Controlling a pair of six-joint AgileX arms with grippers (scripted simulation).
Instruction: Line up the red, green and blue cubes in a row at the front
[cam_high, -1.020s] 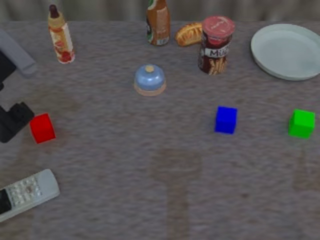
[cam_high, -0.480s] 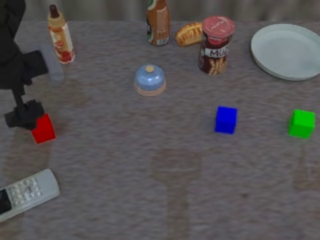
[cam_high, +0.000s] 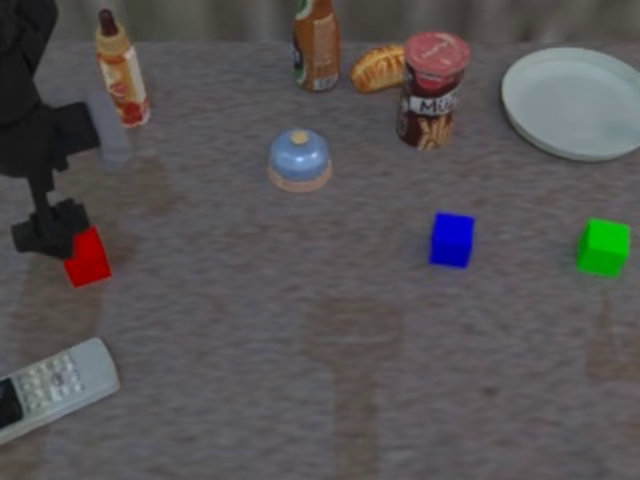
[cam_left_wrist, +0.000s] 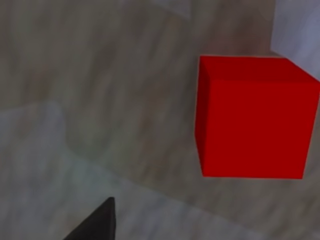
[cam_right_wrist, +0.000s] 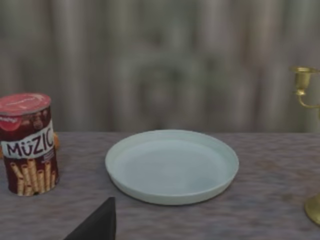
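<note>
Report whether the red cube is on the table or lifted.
On the table. The red cube rests flat on the table at its left side; the left end effector sits against it, its grip unclear.

Bright red cube (cam_high: 88, 258), deep blue cube (cam_high: 452, 240) and bright green cube (cam_high: 604, 247) on a mottled grey-brown table (cam_high: 330, 380); pale blue bell (cam_high: 299, 158) on tan base; pale white-green plate (cam_high: 575, 100); red-lidded dark can (cam_high: 432, 88); black left gripper (cam_high: 45, 229)

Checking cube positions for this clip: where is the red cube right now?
In the top view the red cube sits on the table at the far left, just beside the left tool, with the remote control nearer the front.
</note>
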